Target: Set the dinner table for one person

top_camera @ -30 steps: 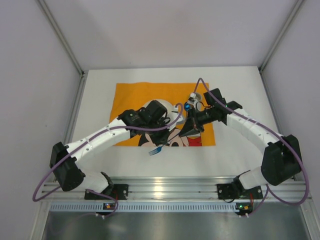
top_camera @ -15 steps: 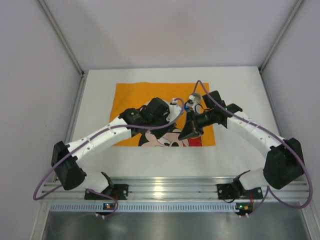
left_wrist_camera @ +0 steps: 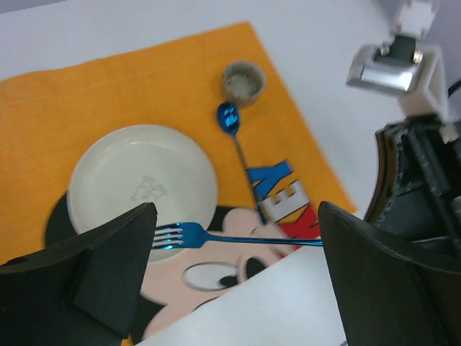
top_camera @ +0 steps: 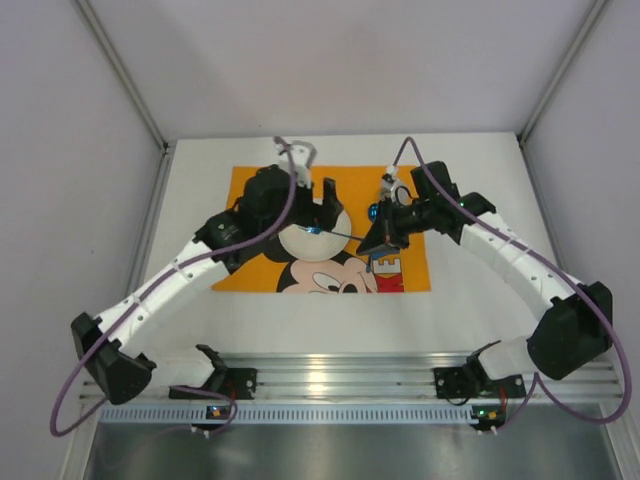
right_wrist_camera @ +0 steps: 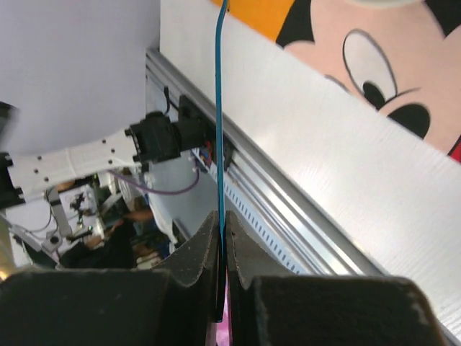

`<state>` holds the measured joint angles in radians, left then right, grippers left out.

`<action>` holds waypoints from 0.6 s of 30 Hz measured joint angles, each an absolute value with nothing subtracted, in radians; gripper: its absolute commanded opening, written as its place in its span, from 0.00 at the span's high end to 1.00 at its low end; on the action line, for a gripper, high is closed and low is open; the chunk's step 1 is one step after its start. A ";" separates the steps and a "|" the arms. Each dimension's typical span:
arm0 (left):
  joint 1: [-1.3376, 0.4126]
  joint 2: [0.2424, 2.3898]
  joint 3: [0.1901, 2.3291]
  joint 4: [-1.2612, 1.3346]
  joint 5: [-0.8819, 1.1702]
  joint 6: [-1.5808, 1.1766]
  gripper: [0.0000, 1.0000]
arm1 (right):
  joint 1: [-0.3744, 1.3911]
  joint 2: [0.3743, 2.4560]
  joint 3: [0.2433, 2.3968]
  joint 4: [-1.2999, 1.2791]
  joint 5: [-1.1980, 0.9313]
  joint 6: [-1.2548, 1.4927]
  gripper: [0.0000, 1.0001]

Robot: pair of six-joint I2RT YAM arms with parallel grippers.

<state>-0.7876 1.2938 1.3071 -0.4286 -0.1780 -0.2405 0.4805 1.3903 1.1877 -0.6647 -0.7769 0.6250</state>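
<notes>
The left arm (top_camera: 180,275) reaches diagonally forward and inward from its base, wrist bent so the left gripper (top_camera: 322,205) faces mostly sideways, to the right. Its fingers (left_wrist_camera: 108,267) are spread wide and grip nothing. The right arm (top_camera: 505,255) arches inward from its own side. The right gripper (right_wrist_camera: 222,220) pinches the thin handle of a fork (right_wrist_camera: 220,108), jaws seemingly almost touching. The grippers sit near each other, not touching.

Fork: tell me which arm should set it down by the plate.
Right. The right gripper is shut on the fork; the left gripper hangs open near the plate, empty.
</notes>
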 measured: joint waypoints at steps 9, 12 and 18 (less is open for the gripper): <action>-0.346 1.217 1.035 0.143 0.260 -0.939 0.12 | 0.375 1.359 1.349 -0.636 -0.599 0.685 1.00; -0.339 1.304 0.950 0.483 0.374 -1.217 0.24 | 0.345 1.310 1.357 -0.585 -0.575 0.726 1.00; -0.362 1.591 0.856 1.034 0.430 -1.635 0.32 | 0.315 1.212 1.313 -0.348 -0.612 0.869 1.00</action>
